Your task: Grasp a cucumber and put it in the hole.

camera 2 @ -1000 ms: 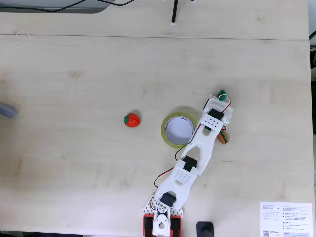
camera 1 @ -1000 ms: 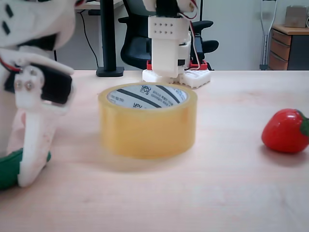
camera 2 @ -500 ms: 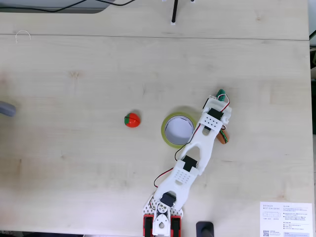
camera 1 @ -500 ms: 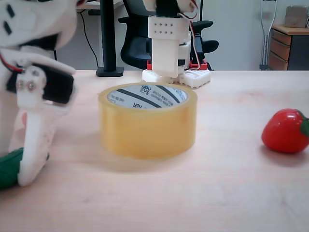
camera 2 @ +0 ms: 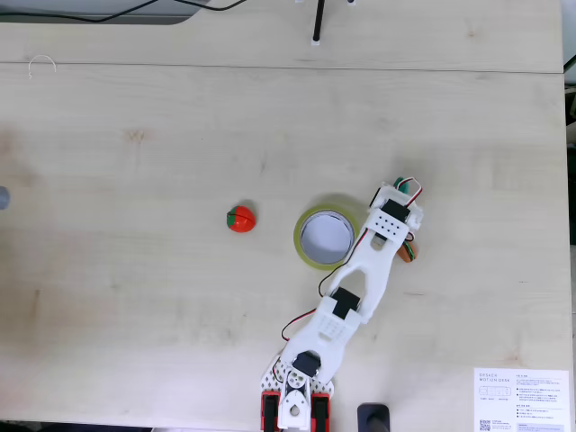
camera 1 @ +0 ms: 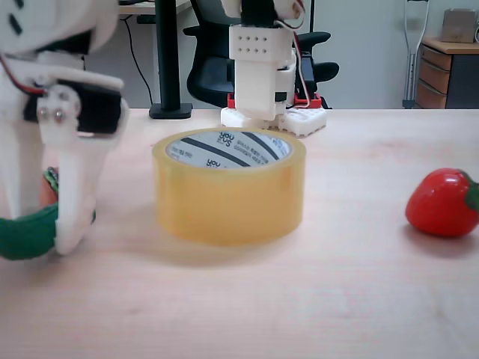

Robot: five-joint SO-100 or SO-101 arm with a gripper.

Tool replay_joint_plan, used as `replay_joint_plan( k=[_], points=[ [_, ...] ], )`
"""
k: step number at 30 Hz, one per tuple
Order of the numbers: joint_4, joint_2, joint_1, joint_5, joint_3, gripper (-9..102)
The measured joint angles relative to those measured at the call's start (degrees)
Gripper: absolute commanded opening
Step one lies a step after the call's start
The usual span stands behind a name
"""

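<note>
Tool (camera 1: 41, 243) clamped on the cucumber (camera 1: 26, 235), which sits between its fingers, just off the tabletop (camera 1: 337, 299). Tape roll (camera 1: 228, 187) with hole (camera 2: 326, 238) just beside the tool.

Dark green cucumber (camera 1: 28, 237), yellowish tape roll (camera 1: 228, 198), black-striped white core, red strawberry (camera 1: 443, 203).

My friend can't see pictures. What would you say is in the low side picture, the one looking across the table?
A white robot tool at the left edge grips a green cucumber just above the wooden table. A wide yellowish tape roll stands in the middle with its hole facing up, and a red strawberry lies at the right.
</note>
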Motion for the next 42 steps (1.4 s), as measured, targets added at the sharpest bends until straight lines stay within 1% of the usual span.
replay_joint_plan(
  k=[7, 14, 23, 32, 37, 42],
  points=[
    [3.0, 5.9, 0.0, 0.0, 0.0, 11],
    [7.6, 14.1, -0.1, 0.0, 1.8, 12],
    [8.3, 33.8, -4.9, 0.0, 19.7, 11],
    [8.3, 52.1, -14.3, 0.0, 37.4, 11],
    [8.3, 59.1, -18.2, 0.0, 46.8, 10],
    [8.1, 61.3, -18.9, 0.0, 52.0, 10]
  ],
)
